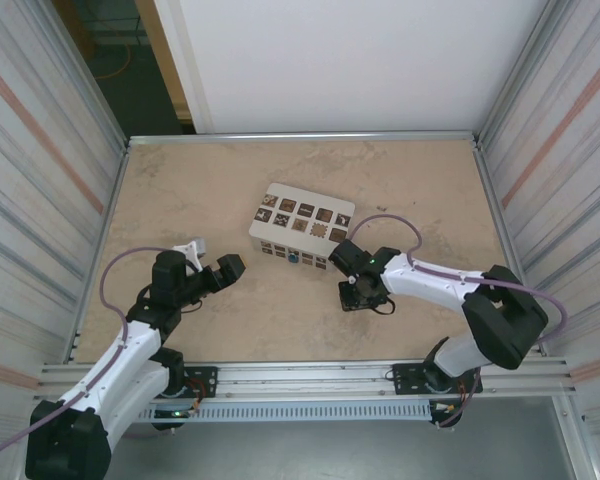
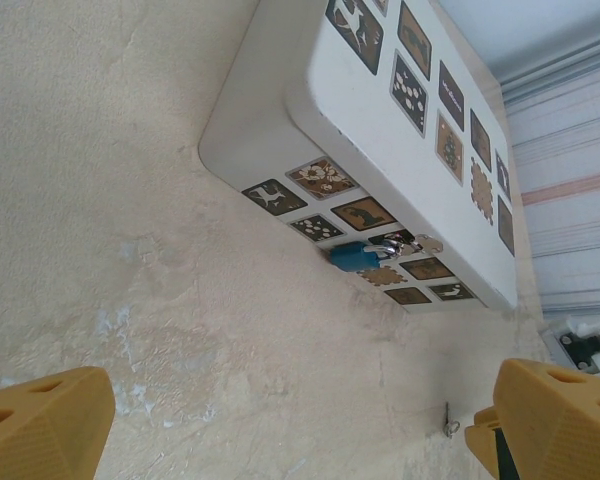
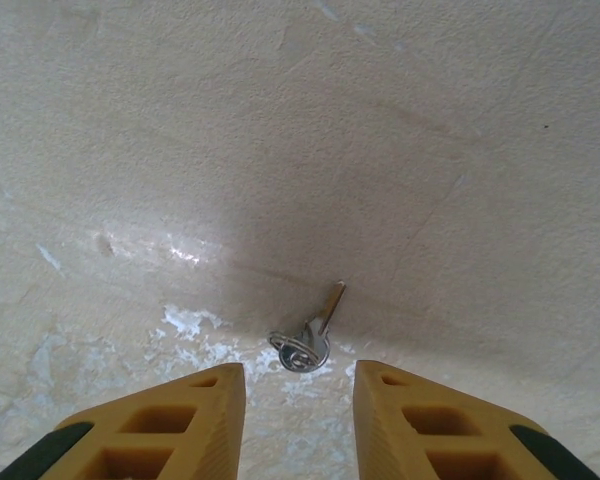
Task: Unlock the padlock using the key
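Right gripper (image 3: 300, 412) points down at the table (image 1: 180, 190) just in front of the white box (image 1: 302, 218), off its right near corner. Its jaws are parted to a middling gap with nothing in them. The key (image 3: 311, 336) lies flat on the table just ahead of the yellow fingertips (image 3: 180, 420), roughly centred in the gap. Its ringed head is toward the gripper and its blade points away, slanted. Step in hand looks like picking up the key. My advice: move forward a touch so the pads straddle the head, go right down to the surface since the key is thin and flat, close on the head and not the blade, and leave the blade free for the lock. The risk is it skidding or tipping out. The padlock (image 2: 355, 257) sits low against the box's near side wall, among the brown tiles; I cannot tell whether it hangs there or just rests. Left gripper (image 1: 220, 271) hovers left of the box, spread wide, empty. Counts: one key, one padlock, one box, two grippers.
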